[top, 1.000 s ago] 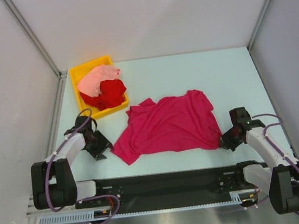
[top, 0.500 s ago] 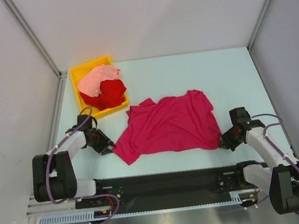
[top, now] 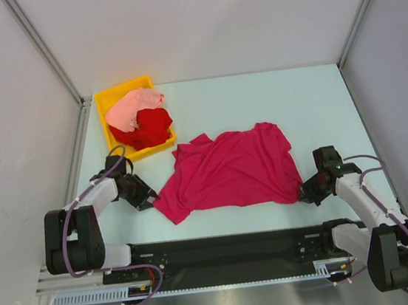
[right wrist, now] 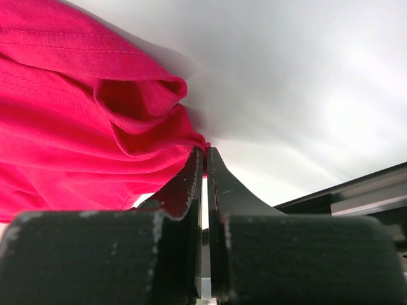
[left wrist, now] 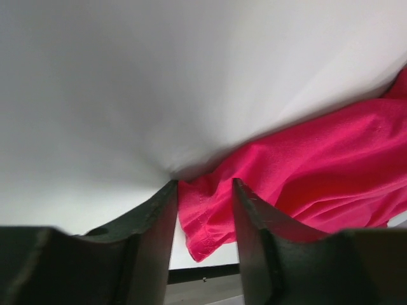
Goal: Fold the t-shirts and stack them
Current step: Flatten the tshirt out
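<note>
Pale worktop holds three shirts: magenta shirt spread; red shirt and salmon shirt in one yellow bin beyond it. Left tool gapes at its left corner; right tool pinches its right corner.

We see a yellow plastic bin at the far left corner of the pale table (its long sides run slightly askew to the table's left edge). A black base plate lies along the near edge. White walls close the far, left and right sides, with metal posts rising from the far corners.
</note>
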Robot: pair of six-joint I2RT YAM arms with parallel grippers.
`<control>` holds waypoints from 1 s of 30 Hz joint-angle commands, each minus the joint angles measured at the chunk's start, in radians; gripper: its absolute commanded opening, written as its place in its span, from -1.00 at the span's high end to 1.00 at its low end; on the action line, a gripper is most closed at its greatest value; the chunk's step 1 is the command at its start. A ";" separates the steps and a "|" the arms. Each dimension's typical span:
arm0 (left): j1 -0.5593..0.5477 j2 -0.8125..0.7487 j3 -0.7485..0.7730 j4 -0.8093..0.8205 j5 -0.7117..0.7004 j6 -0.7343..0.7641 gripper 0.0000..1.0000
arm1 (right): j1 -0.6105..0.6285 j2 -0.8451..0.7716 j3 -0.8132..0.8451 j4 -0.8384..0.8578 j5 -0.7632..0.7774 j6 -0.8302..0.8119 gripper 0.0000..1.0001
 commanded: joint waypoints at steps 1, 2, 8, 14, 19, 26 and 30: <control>0.005 0.050 -0.050 0.003 -0.191 0.033 0.14 | 0.001 -0.005 0.005 0.009 0.004 0.002 1.00; 0.005 0.053 -0.051 0.001 -0.194 0.031 0.20 | 0.002 -0.005 0.006 0.009 0.004 0.001 1.00; 0.005 0.027 -0.031 -0.002 -0.191 0.054 0.99 | 0.002 0.014 0.041 0.016 0.003 -0.030 1.00; -0.003 -0.216 0.168 -0.105 -0.169 0.140 1.00 | 0.004 0.050 0.251 -0.023 0.060 -0.126 1.00; -0.051 -0.218 0.496 -0.218 -0.175 0.196 1.00 | 0.007 0.058 0.463 -0.117 0.118 -0.215 1.00; -0.111 -0.194 0.875 -0.188 -0.135 0.229 0.99 | -0.002 0.044 0.791 -0.201 0.173 -0.343 1.00; -0.120 -0.142 1.173 -0.166 -0.108 0.278 1.00 | -0.018 0.078 0.963 -0.218 0.166 -0.375 1.00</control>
